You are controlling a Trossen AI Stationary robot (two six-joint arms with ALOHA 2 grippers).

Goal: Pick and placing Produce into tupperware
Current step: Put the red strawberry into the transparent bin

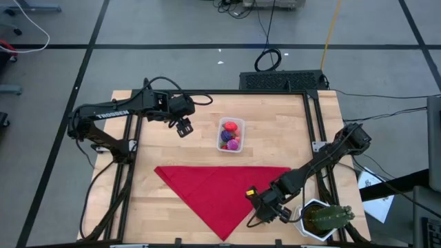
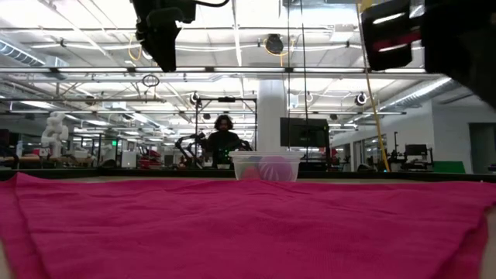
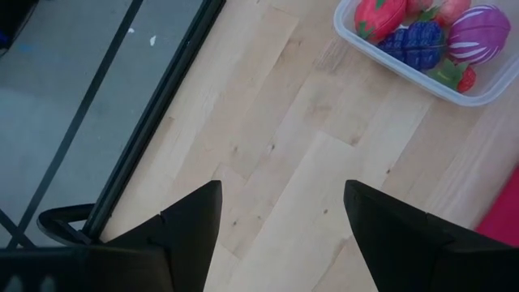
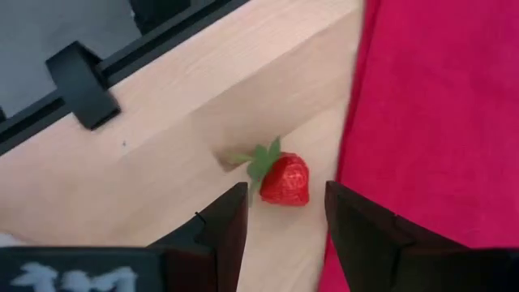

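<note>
Item: small red toy strawberry with a green leaf cap (image 4: 284, 178), lying on the bare pale wooden table (image 1: 172, 200), just beside the edge of the red cloth (image 1: 220, 193) and near the table's front edge, a little right of the middle.

Item: right gripper (image 1: 270, 207), poised over that strawberry with its jaws parted a little, one to each side of the fruit and nothing between them yet.

Item: left gripper (image 1: 182, 127), parked above bare wood near the tub, jaws released and empty.

Item: small clear rectangular plastic tub with rounded corners (image 1: 231, 135), standing towards the far middle of the table, already holding a red strawberry (image 3: 379, 16), a blue-purple berry (image 3: 415, 45), a purple-and-white striped piece (image 3: 480, 32) and a pinkish fruit.

Hazards, as I judge them: the gap looks barely wider than the fruit, so a descent slightly off line could nudge the strawberry and roll it under the cloth edge or towards the black frame rail (image 4: 81, 81). A jaw could also catch the cloth and drag it. The white hexagonal pot with a green cactus (image 1: 324, 219) stands close in front of the right arm; a wide swing could knock it.

Room: open wood and flat cloth lie between strawberry and tub; the path looks free if the left arm keeps aside.
</note>
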